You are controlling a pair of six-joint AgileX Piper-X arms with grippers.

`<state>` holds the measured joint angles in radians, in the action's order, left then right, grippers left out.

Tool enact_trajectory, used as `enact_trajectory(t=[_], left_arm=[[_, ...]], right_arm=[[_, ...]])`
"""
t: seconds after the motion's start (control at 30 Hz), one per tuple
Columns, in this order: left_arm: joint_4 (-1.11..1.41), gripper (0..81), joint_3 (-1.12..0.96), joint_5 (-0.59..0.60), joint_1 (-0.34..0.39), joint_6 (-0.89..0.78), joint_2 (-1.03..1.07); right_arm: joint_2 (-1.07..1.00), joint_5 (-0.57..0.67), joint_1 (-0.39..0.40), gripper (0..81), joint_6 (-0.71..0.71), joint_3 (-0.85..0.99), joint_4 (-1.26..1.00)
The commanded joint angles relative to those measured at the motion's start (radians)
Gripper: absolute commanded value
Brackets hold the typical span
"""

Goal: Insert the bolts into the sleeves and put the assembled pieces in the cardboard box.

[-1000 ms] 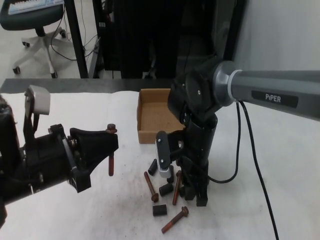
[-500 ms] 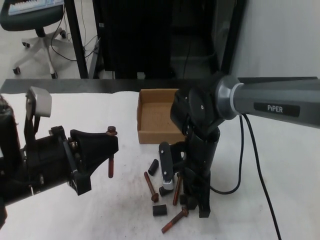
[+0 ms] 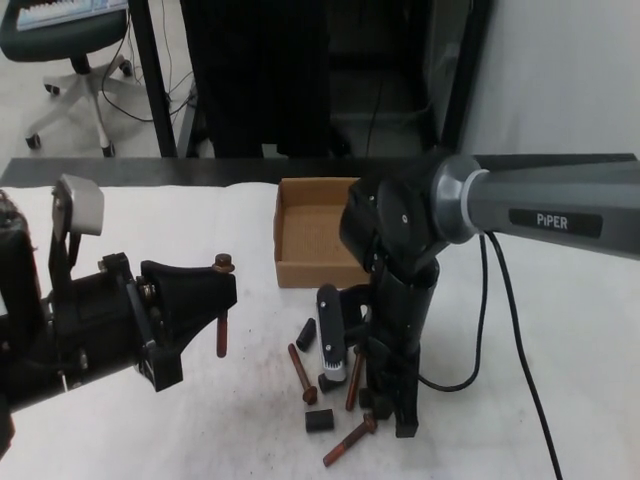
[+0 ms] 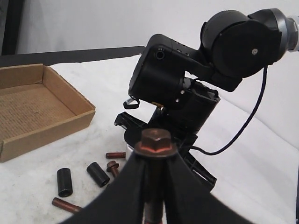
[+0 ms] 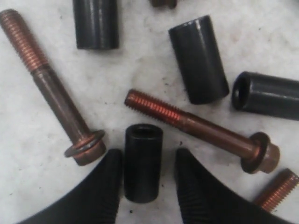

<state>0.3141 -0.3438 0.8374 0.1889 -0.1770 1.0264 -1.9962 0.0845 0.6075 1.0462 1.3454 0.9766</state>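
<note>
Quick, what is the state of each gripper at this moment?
Left gripper: shut on a bolt.
Right gripper: open, astride a sleeve, not yet gripping it.

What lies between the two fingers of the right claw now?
A black sleeve lies between the open fingers of the right claw, a gap on the right side only, as the right wrist view shows.

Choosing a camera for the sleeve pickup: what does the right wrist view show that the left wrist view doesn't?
Right wrist view: the right gripper open, one finger each side of a lying sleeve. Left wrist view: the cardboard box, the left gripper shut on a bolt, the right arm. Shared: loose bolts and loose sleeves on the bench.
</note>
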Motion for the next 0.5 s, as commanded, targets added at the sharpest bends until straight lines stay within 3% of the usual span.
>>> enact_trajectory(t=[0.0,0.47], left_arm=[[0.012,0.3,-0.003,0.010,0.004,0.005,-0.013],[0.012,0.3,-0.003,0.010,0.004,0.005,-0.013]], right_arm=[[-0.014,0.022,0.025,36.3,-0.007,-0.013,-0.048],[-0.014,0.009,0.047,36.3,-0.085,-0.013,-0.080]])
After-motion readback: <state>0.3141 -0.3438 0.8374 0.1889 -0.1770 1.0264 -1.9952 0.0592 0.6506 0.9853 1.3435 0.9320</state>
